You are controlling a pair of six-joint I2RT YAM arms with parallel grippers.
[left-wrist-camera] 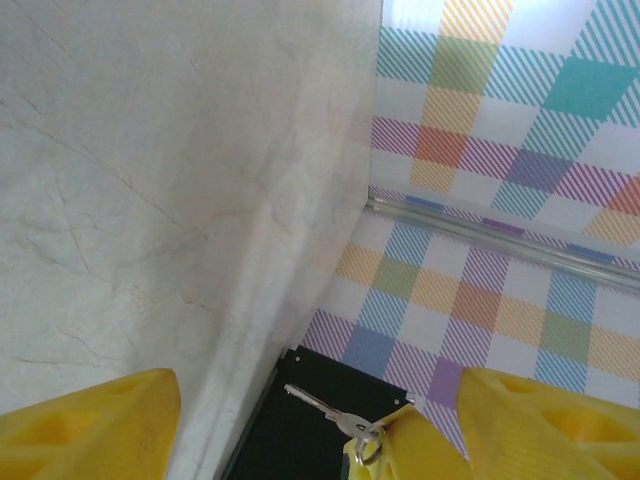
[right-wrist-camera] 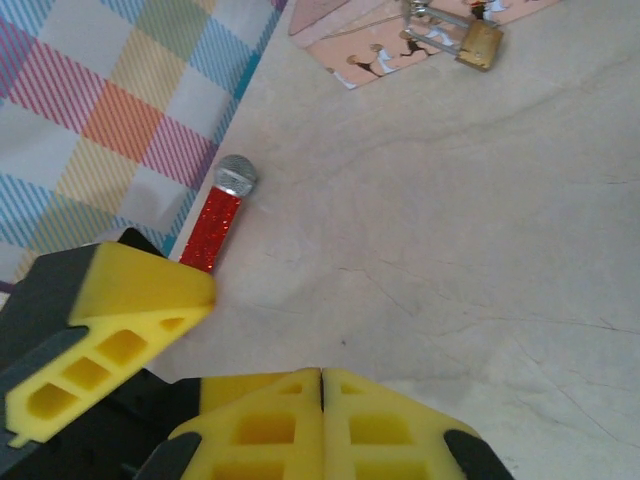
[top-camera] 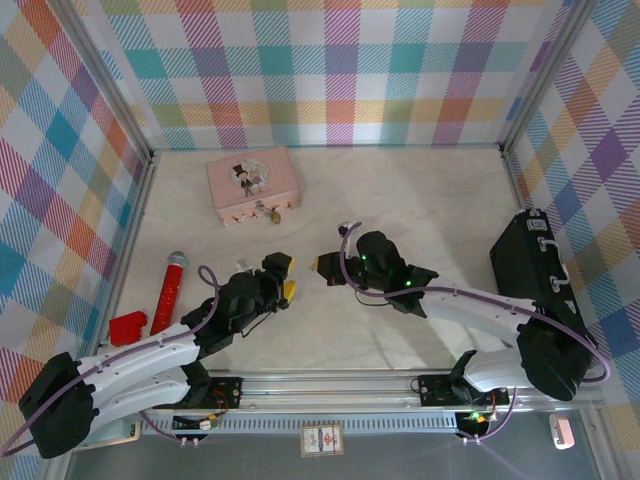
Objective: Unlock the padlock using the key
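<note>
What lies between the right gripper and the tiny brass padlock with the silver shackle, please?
The stretch is bare: in the right wrist view, pale marbled tabletop runs unbroken from the right gripper to the tiny brass padlock by the pink picture case.

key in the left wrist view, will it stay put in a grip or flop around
Thin metal, so the key is probably stiff and light. It sits on a small ring, so gripped there it would likely swivel. Its smooth blade may slip in foam.
</note>
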